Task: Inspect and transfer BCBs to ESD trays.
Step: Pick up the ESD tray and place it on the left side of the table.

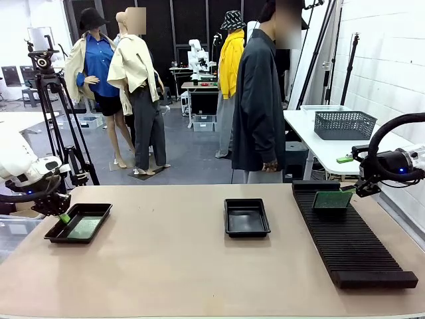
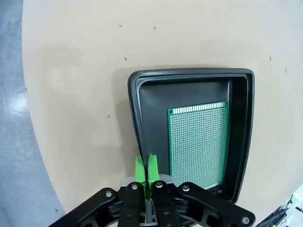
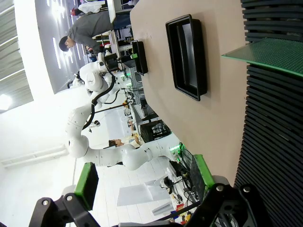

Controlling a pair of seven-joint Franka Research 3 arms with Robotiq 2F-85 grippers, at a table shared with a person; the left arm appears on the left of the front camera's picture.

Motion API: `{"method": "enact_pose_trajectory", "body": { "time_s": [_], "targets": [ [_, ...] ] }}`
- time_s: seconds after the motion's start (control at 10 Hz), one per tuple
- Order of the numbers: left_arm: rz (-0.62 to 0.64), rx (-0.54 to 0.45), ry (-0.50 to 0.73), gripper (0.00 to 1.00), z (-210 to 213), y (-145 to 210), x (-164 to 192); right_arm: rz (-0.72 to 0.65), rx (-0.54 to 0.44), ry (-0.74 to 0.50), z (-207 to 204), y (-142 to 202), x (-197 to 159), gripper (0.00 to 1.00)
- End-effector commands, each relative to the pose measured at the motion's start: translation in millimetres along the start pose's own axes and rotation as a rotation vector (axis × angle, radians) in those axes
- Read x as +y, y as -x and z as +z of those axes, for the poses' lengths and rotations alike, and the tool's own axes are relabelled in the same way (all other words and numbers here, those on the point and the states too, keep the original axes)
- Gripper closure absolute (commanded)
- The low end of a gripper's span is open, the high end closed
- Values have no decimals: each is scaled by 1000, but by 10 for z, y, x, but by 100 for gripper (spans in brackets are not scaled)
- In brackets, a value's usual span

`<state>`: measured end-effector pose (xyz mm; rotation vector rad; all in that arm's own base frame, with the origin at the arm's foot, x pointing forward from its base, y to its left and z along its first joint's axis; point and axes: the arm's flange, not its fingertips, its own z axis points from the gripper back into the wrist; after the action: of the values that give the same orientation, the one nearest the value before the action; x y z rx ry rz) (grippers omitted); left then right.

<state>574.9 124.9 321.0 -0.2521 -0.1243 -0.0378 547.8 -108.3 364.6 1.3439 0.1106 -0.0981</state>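
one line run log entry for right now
left end effector shut, gripping edge of left tray | first BCB flat in it | right end effector open, near second BCB standing in rack | middle tray bare

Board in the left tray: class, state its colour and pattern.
Green board, fine dot grid; left wrist view.

Bench [image 1: 166,266]: tan top, takes up the lower half of the front view. Long black ribbed rack [image 1: 358,256] lies on it at the right, running from the far edge toward the near one. Person in dark grey coat [image 1: 257,106] stands behind the far edge, upper centre, arms down. White side table [image 1: 307,141] upper right, with a grey mesh basket [image 1: 344,124] on it. Black camera tripod [image 1: 54,100] upper left, on a grey floor [image 1: 192,156].
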Motion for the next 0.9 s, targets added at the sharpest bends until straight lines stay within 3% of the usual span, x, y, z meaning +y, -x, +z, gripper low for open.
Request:
{"method": "enact_pose_trajectory", "body": {
  "time_s": [0.0,0.1,0.5,0.6,0.8],
  "targets": [
    [-14,-10,32,100,2,-61,19,2,7,3,-13,1,7,0],
    [-16,9,57,92,32,-66,23,2,7,3,-13,1,7,0],
    [20,-37,102,13,349,-41,-38,2,7,3,-13,1,7,0],
    [20,-57,101,0,441,-6,-54,2,7,3,-13,1,7,0],
    [31,-76,82,0,577,66,-81,2,7,3,-13,1,7,0]
  ]
}}
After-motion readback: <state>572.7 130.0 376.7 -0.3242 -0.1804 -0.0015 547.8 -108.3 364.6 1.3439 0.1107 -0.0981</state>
